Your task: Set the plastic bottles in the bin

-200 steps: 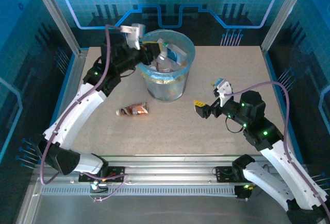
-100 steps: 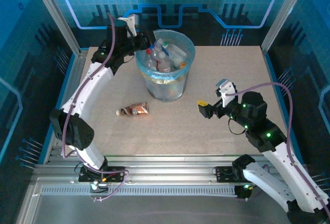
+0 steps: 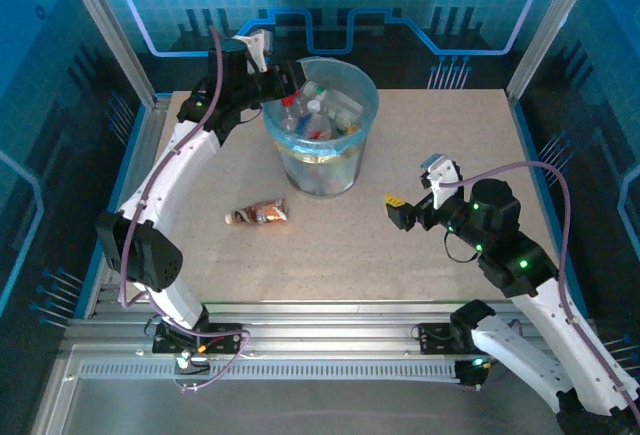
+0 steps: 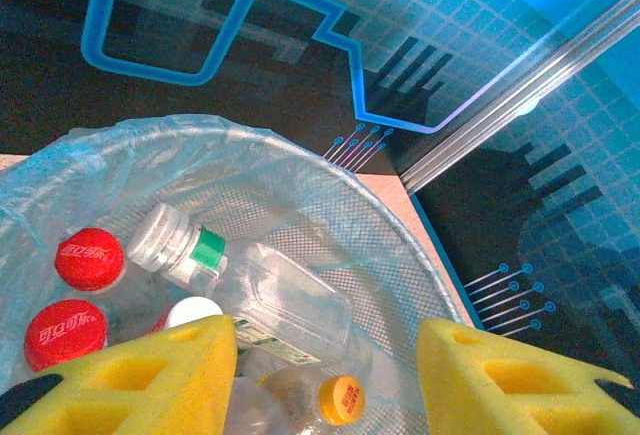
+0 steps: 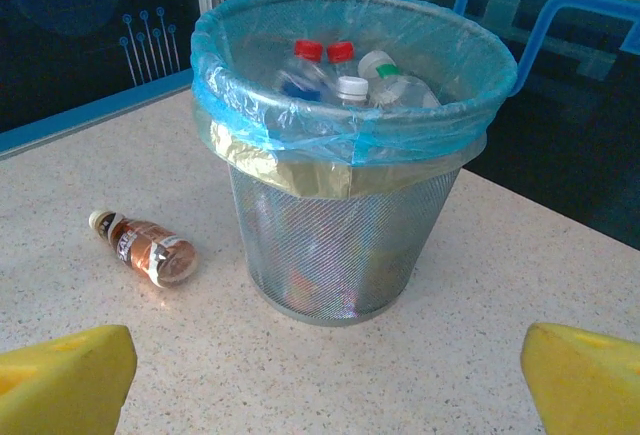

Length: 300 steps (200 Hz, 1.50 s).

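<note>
On the table [image 3: 450,135], bin [image 3: 320,170] stands beneath the left claw [image 4: 327,365].

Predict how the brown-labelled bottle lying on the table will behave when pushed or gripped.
The bottle lies on its side on the smooth table, so a sideways push would probably roll it. It looks small and plastic, so it is likely light, and a firm squeeze may dent it.
</note>
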Each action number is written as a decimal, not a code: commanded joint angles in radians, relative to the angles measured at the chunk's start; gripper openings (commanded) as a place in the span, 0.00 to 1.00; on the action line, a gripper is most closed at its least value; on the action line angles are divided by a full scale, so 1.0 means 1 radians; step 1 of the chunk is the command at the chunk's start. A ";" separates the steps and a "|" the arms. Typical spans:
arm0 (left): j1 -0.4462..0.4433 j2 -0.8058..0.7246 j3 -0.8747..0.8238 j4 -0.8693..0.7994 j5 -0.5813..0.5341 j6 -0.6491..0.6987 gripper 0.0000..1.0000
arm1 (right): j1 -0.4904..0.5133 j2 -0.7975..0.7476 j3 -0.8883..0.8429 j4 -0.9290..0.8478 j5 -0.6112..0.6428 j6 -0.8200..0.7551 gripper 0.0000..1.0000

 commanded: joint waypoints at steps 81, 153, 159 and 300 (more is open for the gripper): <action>0.005 -0.101 -0.031 0.000 -0.004 0.018 0.49 | 0.052 0.035 0.038 -0.022 -0.080 0.008 1.00; 0.005 -0.466 -0.402 -0.001 -0.204 0.162 0.54 | 0.358 0.252 0.122 0.027 -0.016 -0.216 1.00; 0.005 -0.507 -0.442 -0.001 -0.228 0.175 0.54 | 0.385 0.289 0.138 0.025 -0.006 -0.247 1.00; 0.005 -1.208 -1.027 -0.082 -0.710 0.178 0.73 | 0.525 1.128 0.579 0.151 0.053 -0.516 0.99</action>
